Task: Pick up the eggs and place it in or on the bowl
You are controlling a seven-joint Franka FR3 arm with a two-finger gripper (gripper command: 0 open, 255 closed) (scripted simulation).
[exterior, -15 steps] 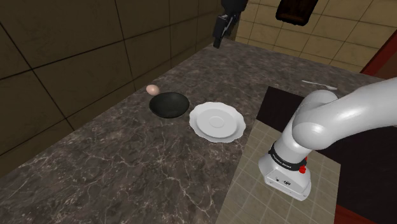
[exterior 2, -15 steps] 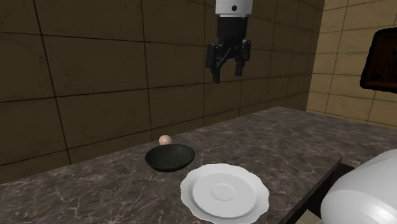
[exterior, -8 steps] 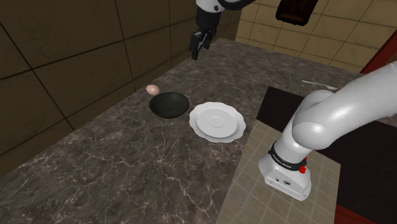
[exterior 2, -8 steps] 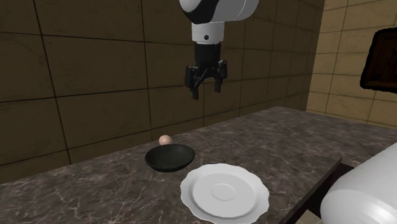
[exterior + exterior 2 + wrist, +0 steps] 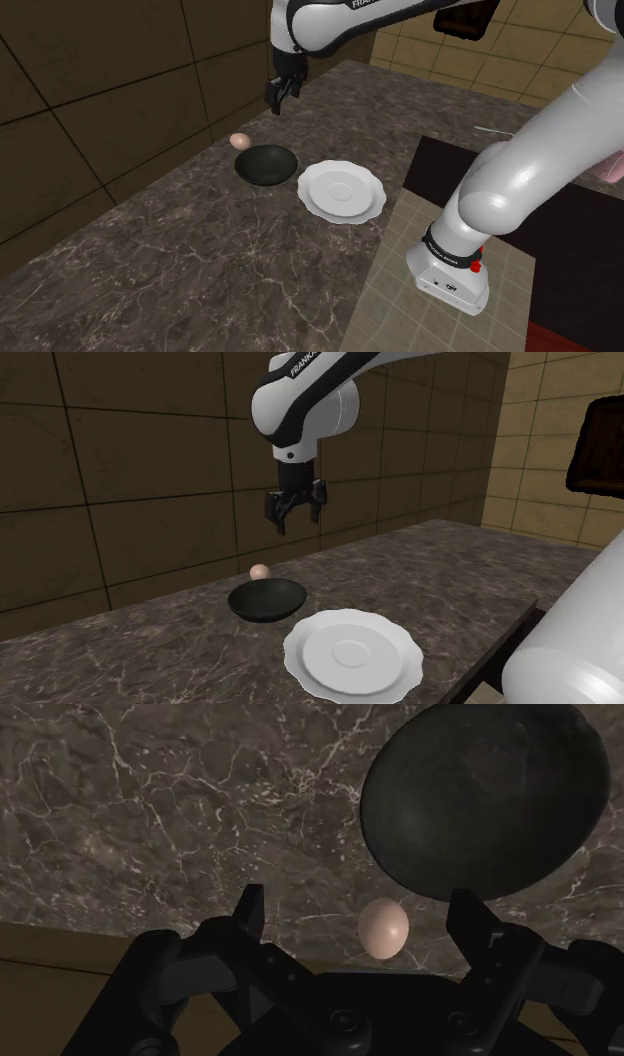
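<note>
Shifted down and toward the shoulder view's left since half a second ago: gripper (image 5: 277,103) now hanging over the back edge of the counter (image 5: 200,270), upper middle of that frame, more of the white arm in view. Fingers spread wide, clasping nothing. In the wrist view, gripper (image 5: 357,899) looking down at the egg (image 5: 384,928), seen between the fingers but well below them, untouched. Egg (image 5: 240,141) resting on the counter just beside the dark bowl (image 5: 266,165), on its upper-left side in the shoulder view, near the brown tiled wall. In the second exterior view, gripper (image 5: 297,517) above and slightly right of the egg (image 5: 260,571), bowl (image 5: 266,599) in front. White scalloped plate (image 5: 342,190) right of the bowl, apart from it.
</note>
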